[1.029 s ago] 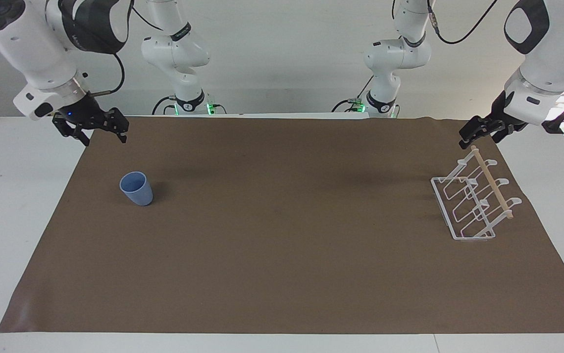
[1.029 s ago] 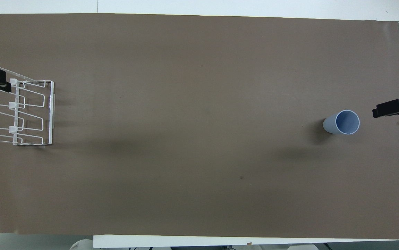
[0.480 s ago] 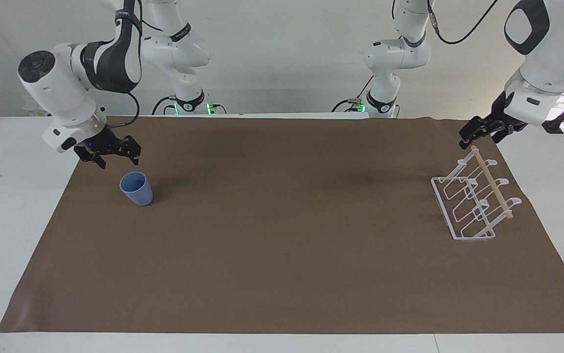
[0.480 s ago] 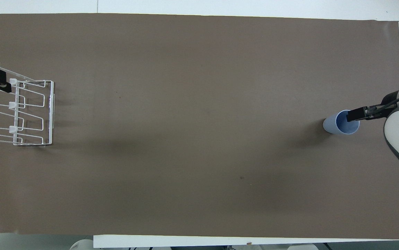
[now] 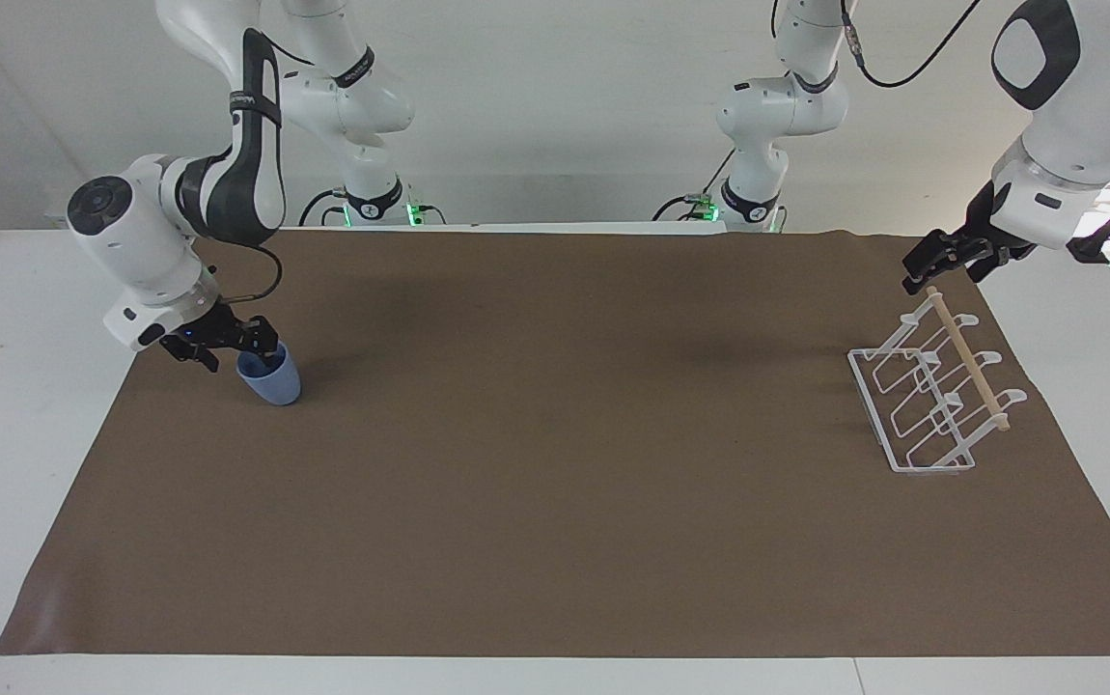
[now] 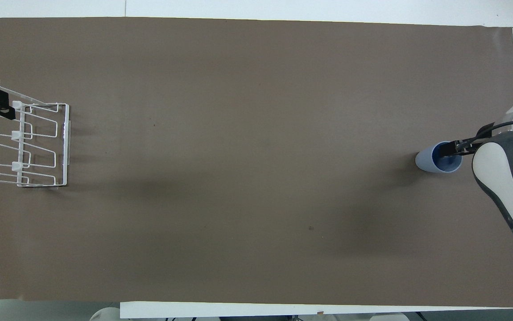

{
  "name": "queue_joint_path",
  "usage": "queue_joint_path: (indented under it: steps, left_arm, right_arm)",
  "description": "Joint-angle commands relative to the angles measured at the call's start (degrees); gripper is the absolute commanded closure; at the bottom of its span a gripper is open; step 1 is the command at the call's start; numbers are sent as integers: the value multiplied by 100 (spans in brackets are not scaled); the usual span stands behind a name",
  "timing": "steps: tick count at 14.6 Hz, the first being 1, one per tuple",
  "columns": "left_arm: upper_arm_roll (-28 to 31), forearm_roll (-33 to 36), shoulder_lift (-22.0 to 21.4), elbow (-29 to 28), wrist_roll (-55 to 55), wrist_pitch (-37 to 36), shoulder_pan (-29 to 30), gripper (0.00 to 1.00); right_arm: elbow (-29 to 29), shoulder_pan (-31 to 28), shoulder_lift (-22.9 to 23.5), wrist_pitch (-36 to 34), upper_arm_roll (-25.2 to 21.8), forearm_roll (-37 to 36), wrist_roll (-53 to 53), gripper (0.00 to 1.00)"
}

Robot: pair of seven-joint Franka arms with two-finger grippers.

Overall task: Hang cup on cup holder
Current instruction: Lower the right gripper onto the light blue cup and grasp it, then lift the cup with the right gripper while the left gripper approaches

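The light-blue cup stands upright on the brown mat toward the right arm's end of the table; it also shows in the overhead view. My right gripper is open and low at the cup's rim, with one finger inside the cup and the other outside it, also seen from overhead. The white wire cup holder with its wooden dowel stands toward the left arm's end, also seen from overhead. My left gripper waits over the cup holder.
A brown mat covers most of the white table. The cup and the cup holder stand near opposite ends of the mat, with the bare mat between them.
My right gripper has come down onto the cup's rim. The cup, the cup holder and the left arm have not moved.
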Motion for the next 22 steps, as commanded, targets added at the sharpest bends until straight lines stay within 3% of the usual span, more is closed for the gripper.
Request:
queue_joint_path:
  steps: [1,4,5,6,10,12,15,17,20,22]
  left_arm:
    - [-26,-58,-112,-145,20,63,60,0]
    - [-26,-58,-112,-145,37,54,60,0]
    - [-26,-58,-112,-145,29,54,60,0]
    - [-26,-58,-112,-145,29,54,60,0]
    - [-18,-59,-121,-136,3,-16,60,0]
    - [-9,-41,-173,-214,-128,-77,60,0]
    - [-26,-6,-297,-408,-542,-227,16,0]
    - [-35,-75,-297,-409,-944,-324,16,0]
    - [-70,-636,-349,-479,-2979,-289,-141,0]
    - [-70,-761,-341,-435,-4175,-298,-553,0]
  right_arm:
    - [-313,-219,-33,276,35,75,-450,25]
    - [-314,-132,29,294,35,75,-512,80]
    - [-314,-123,29,285,35,75,-512,95]
    - [-314,-123,29,277,44,75,-512,99]
    - [-270,-52,29,180,61,66,-565,100]
    - [10,-61,29,-344,96,275,-967,100]
    - [704,-43,3,-1608,236,2527,-1268,100]
    - [776,96,3,-2130,376,3996,-1172,100]
    - [724,902,-32,-2185,404,5345,-699,100]
    - [715,1456,-50,-2106,404,6152,-85,100]
